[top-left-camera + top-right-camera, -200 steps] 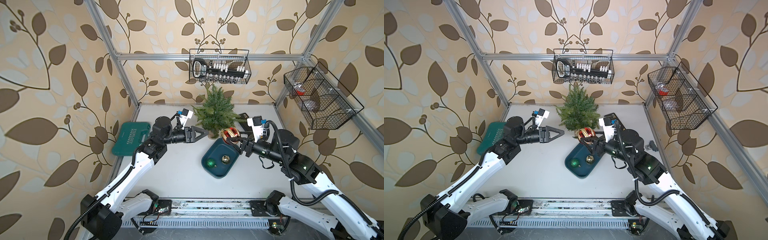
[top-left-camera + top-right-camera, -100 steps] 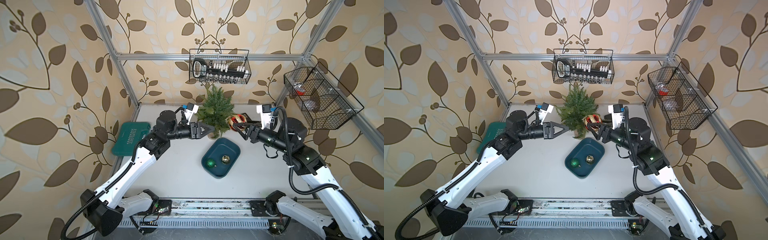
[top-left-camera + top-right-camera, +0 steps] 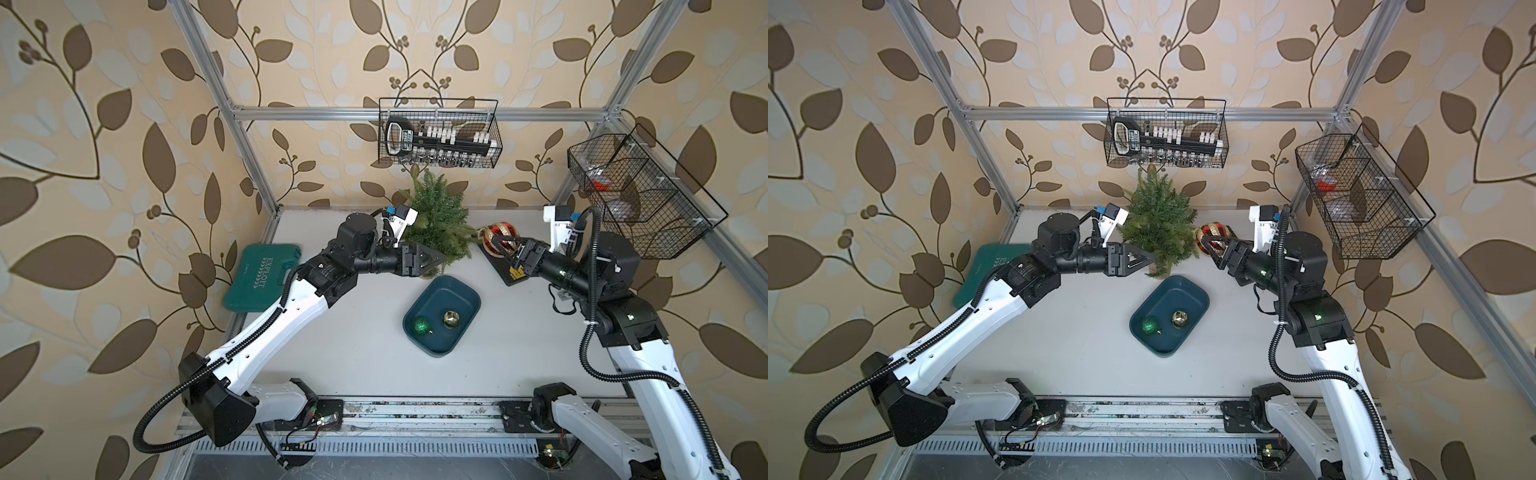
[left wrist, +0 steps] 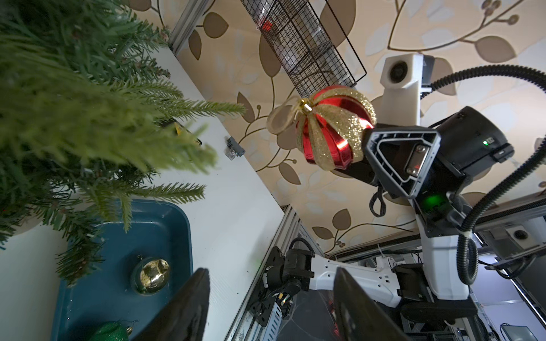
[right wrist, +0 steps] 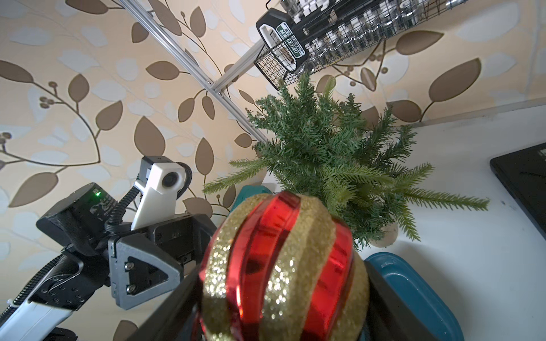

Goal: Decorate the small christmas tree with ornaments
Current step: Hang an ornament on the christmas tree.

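1. Clamping the red-and-gold ball [image 3: 493,233] by its sides, the right gripper [image 3: 503,248] has carried it up from the tray [image 3: 474,300] to just beside the small christmas tree [image 3: 439,220], on its right.
2. The left gripper [image 4: 267,298], jaws partly apart and empty, has moved right, high in front of the tree and clear of its branches.
3. The green ball [image 3: 422,326] and gold ball [image 3: 451,318] lie in the tray.

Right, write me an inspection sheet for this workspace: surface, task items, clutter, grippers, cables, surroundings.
Surface: white tabletop, flat.
Job's things: small christmas tree upright at back; red-and-gold ball held beside it; green ball and gold ball in blue tray.
Clutter: green tool case at left edge; black pad beside tree.
Grippers: left gripper open, empty; right gripper shut on red-and-gold ball.
Cables: black conduit along arms; wires at front rail.
Surroundings: leaf wallpaper, metal frame, back basket, side basket.
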